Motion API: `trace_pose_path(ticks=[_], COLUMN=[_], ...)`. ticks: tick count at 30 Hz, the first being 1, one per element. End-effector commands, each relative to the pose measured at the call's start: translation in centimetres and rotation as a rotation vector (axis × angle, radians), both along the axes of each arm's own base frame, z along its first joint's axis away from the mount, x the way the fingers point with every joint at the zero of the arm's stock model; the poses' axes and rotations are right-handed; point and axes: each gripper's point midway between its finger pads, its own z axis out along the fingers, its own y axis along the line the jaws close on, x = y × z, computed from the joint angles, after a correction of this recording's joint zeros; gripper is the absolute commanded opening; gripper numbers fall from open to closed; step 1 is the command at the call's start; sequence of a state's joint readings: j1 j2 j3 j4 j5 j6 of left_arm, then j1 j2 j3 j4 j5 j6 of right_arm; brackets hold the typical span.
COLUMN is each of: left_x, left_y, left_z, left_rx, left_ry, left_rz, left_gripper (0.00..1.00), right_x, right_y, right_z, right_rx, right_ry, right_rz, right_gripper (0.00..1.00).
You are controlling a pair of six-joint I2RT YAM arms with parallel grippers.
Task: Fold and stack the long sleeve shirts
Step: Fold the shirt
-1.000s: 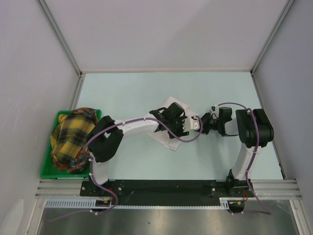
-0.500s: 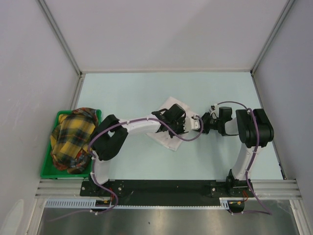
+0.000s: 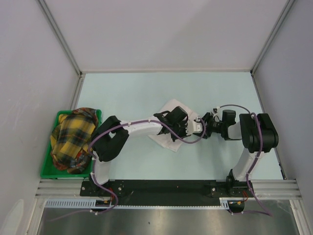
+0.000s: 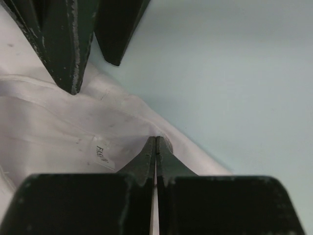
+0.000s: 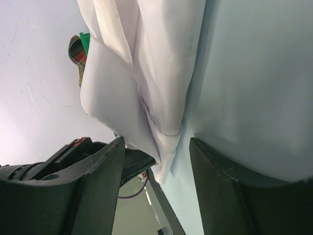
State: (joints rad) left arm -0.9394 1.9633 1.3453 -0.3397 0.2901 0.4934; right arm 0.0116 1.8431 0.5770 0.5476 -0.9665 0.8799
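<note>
One long sleeve shirt (image 3: 165,141) lies folded as a small white rectangle at mid-table, with the left arm reaching over it. My left gripper (image 3: 188,128) is at its right edge. In the left wrist view the jaws (image 4: 156,142) are pressed together on the hem of the shirt (image 4: 58,127), beside a small label (image 4: 101,154). My right gripper (image 3: 199,126) faces it from the right, open. Its fingers (image 4: 63,44) show at the top left of that view. Seen from the right wrist, a raised corner of the shirt (image 5: 161,63) hangs between the spread jaws of the right gripper (image 5: 156,147), touching neither.
A green bin (image 3: 48,166) at the table's left edge holds a bundled yellow plaid cloth (image 3: 71,137). White walls and aluminium rails (image 3: 166,71) close in the pale blue table (image 3: 146,90) on three sides. Purple cables loop around both arms.
The left gripper has shut on the shirt's edge. The right gripper has opened, releasing the cloth, and the right arm has drawn slightly back to the right.
</note>
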Motion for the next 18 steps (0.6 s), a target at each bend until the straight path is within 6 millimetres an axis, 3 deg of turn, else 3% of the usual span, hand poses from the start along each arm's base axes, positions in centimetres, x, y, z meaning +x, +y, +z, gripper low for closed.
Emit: trace_pose_path(ticks=[1,4,7,10,13,14,16,17,18], left_x=[-0.1,-0.2,-0.2,-0.4,-0.3,0.0,0.2,0.4,1.8], left_y=[-1.1,-1.1,-1.3,-1.6,-1.8,-1.7,-0.8,-0.2,1.4], left_z=[2.0,2.0,2.1,2.2,3.0,4.0,5.4,7.7,8.7], left_rx=[-0.065,-0.065,-0.073,-0.08,-0.099,-0.12,-0.143,-0.188,-0.21], left_ry=[0.015,0.029,0.032,0.046,0.054,0.063,0.107,0.117,0.135], left_rz=[-0.007,-0.009,-0.018,-0.02,-0.007,0.021,0.06,0.098,0.154], left_gripper=[0.0,0.0,0.0,0.0,0.01,0.04,0.21,0.26,0.34], right_x=[-1.0,-1.2,-0.5,0.5,1.1,1.1,1.4,1.2,1.0], right_y=[0.3,0.5,1.1,2.0,3.0,3.3,3.1,3.0,2.7], right_z=[0.5,0.7,0.4,0.0,-1.4,-1.7,-1.9,-1.9,-2.1], right_rx=[-0.009,0.001,-0.022,-0.024,-0.04,-0.037,-0.024,-0.024,-0.038], right_ry=[-0.01,-0.009,-0.006,-0.005,0.038,0.051,0.056,0.065,0.08], right_rz=[0.002,-0.007,-0.025,-0.033,-0.038,-0.037,-0.042,-0.017,0.008], right_gripper=[0.62,0.62,0.68,0.64,0.46,0.3,0.15,0.02,0.0])
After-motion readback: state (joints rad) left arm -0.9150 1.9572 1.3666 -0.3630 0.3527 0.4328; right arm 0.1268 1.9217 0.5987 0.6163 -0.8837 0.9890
